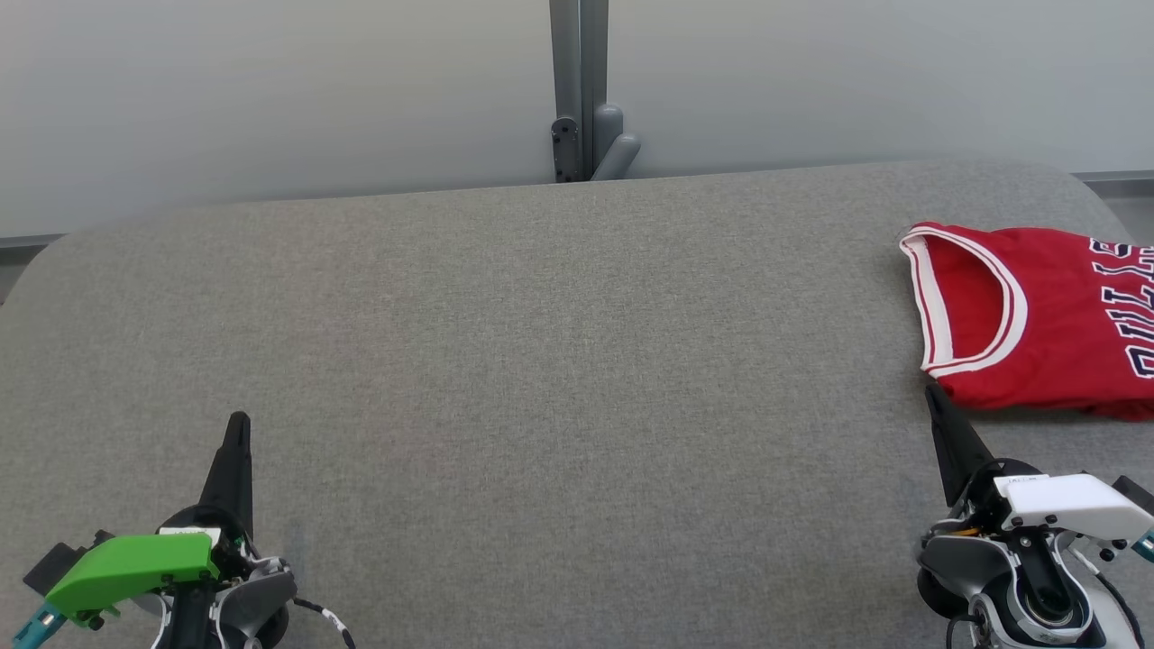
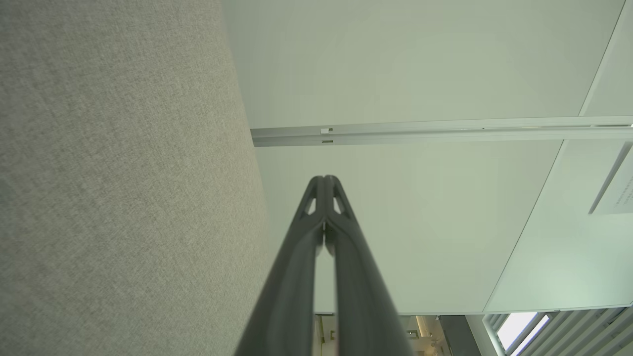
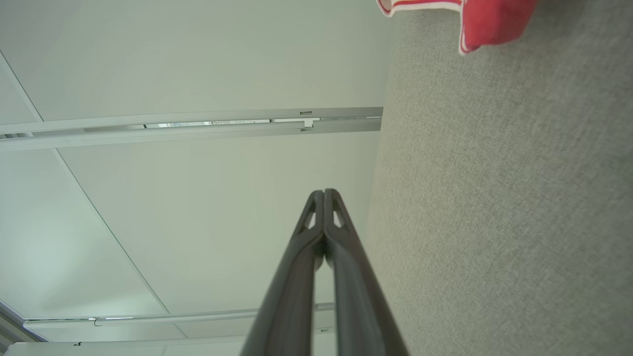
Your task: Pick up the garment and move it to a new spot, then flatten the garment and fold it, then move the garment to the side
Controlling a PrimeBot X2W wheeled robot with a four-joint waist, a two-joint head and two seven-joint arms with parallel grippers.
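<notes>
Head view: the red garment [image 1: 1055, 333] lies at the right edge of the grey tabletop [image 1: 541, 361], the right end effector [image 1: 931, 389] just beside it, the left end effector [image 1: 238, 422] well apart. Left wrist view: left end effector clenched, empty. Right wrist view: right end effector clenched, empty, garment at the top edge

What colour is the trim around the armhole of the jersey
White with a thin red stripe, on a red jersey; the head view shows it best.
</notes>
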